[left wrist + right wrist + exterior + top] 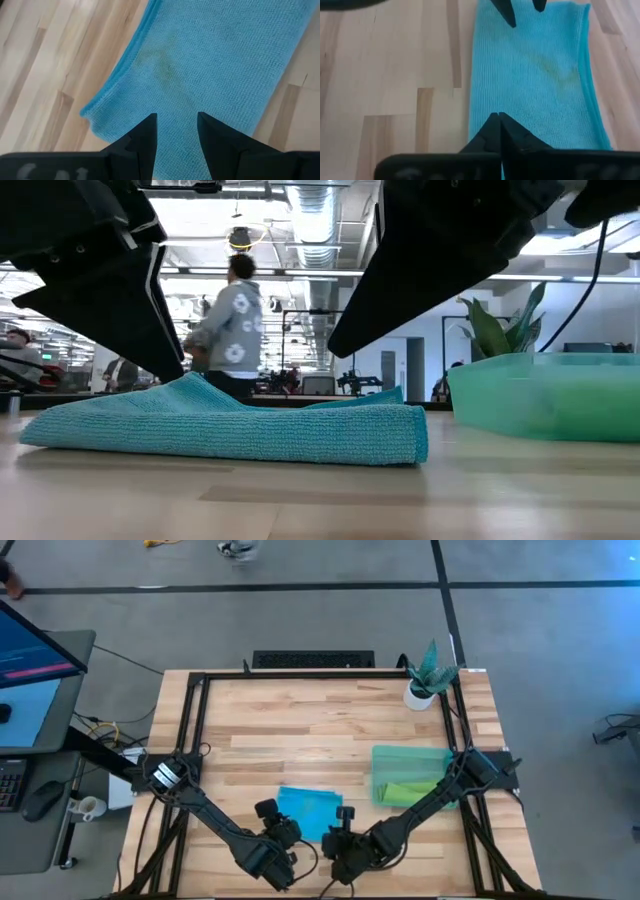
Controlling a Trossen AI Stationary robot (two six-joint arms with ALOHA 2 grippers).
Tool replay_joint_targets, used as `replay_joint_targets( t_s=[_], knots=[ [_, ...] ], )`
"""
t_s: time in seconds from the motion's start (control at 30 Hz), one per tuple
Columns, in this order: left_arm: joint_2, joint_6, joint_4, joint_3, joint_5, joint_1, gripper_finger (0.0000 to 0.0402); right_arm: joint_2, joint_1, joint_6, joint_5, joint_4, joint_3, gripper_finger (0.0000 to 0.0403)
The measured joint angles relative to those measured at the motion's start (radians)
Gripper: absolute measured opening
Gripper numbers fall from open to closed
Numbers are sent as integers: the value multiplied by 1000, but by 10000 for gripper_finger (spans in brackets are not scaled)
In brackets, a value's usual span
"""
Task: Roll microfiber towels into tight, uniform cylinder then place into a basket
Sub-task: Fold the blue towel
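Left gripper (176, 125) open over folded turquoise towel (309, 811); right gripper (500, 125) closed at opposite edge; green towel (412, 790) in basket (382, 755).

1. The folded towel (308, 810) lies flat on the table (300, 730) near its front edge, left of the basket (412, 762).
2. A second towel (412, 791) lies inside the basket.
3. The plant pot (419, 695) stands behind the basket, at the table's far right corner.
4. The left gripper (272, 812) and right gripper (346, 816) flank the folded towel.
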Motion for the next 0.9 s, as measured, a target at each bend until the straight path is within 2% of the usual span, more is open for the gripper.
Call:
replay_joint_targets(
  t_s=[0.13,0.27,0.43,0.7,0.9],
  knots=[
    [0,-3,22,-23,1,0,132,0,0,19,-8,18,-14,21],
    [0,-38,69,-90,43,1,132,1,-5,23,-20,118,-97,9],
    [-2,-94,93,-147,83,-2,132,0,-6,49,-102,169,-141,10],
    [-5,-94,158,-140,141,-1,132,-5,-16,101,-163,161,-182,7],
    [-7,-96,243,-138,197,-2,132,-9,-12,100,-166,134,-190,11]
  ],
)
